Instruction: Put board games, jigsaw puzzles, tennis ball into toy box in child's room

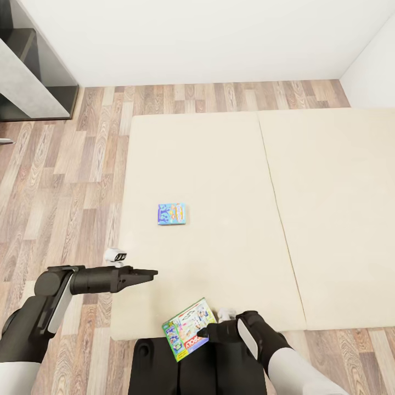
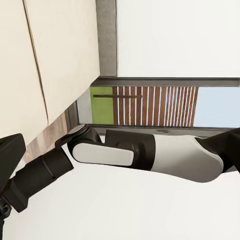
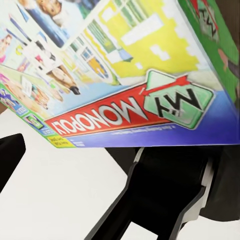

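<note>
Not yet gripped, with one edge at the open right gripper (image 1: 207,331), the green-edged board game (image 1: 188,329) is at the bed (image 1: 219,164) foot, while the empty left gripper (image 1: 151,272) is extended, open, toward the small blue board game (image 1: 171,214) lying on the mattress.

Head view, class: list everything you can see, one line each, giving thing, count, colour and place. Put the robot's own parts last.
Small board game: one, blue with colourful print, flat on the bed's left half.
Larger board game: one, green-edged with white and red print, at the bed's near edge, beside the open right gripper, not gripped yet; the right wrist view shows its printed face close up.
Bed: one, beige mattress with a seam across it, centre and right.
Wood-plank floor: brown, left of and beyond the bed.
Dark grey cabinet: one, with a light panel, far left corner.
White walls: beyond the bed and at right.
Left gripper: black, over the bed's near left edge, nothing held.
Right gripper: black, open, at the larger board game.
</note>
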Controlling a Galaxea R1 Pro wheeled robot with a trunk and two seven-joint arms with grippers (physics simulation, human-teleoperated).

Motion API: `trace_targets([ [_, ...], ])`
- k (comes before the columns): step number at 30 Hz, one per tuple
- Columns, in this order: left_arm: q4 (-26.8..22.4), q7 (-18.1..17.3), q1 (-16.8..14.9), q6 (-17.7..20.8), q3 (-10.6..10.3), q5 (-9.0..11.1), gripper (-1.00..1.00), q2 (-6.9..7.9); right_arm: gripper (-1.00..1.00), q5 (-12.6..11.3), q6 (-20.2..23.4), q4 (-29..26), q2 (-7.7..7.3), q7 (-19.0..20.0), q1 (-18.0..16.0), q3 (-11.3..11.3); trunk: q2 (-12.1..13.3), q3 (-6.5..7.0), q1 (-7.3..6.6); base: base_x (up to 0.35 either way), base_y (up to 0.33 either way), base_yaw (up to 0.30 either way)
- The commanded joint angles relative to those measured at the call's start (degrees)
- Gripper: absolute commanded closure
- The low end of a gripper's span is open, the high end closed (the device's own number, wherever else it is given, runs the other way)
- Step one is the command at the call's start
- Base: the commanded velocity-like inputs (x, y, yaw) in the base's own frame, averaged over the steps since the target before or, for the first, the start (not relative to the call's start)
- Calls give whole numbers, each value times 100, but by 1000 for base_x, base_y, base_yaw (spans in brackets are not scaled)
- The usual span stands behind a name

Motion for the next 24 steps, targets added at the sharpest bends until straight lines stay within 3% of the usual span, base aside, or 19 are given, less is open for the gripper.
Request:
trace_targets([
  [1,-1,-18,-1,61,-1,2,-100,2,-100,-44,26,-8,-4,-11,0,27,-8,-6,3,0,0,0],
  [24,-2,-18,-1,61,-1,2,-100,2,-100,-47,-18,-24,60,33,0,25,-8,-6,3,0,0,0],
])
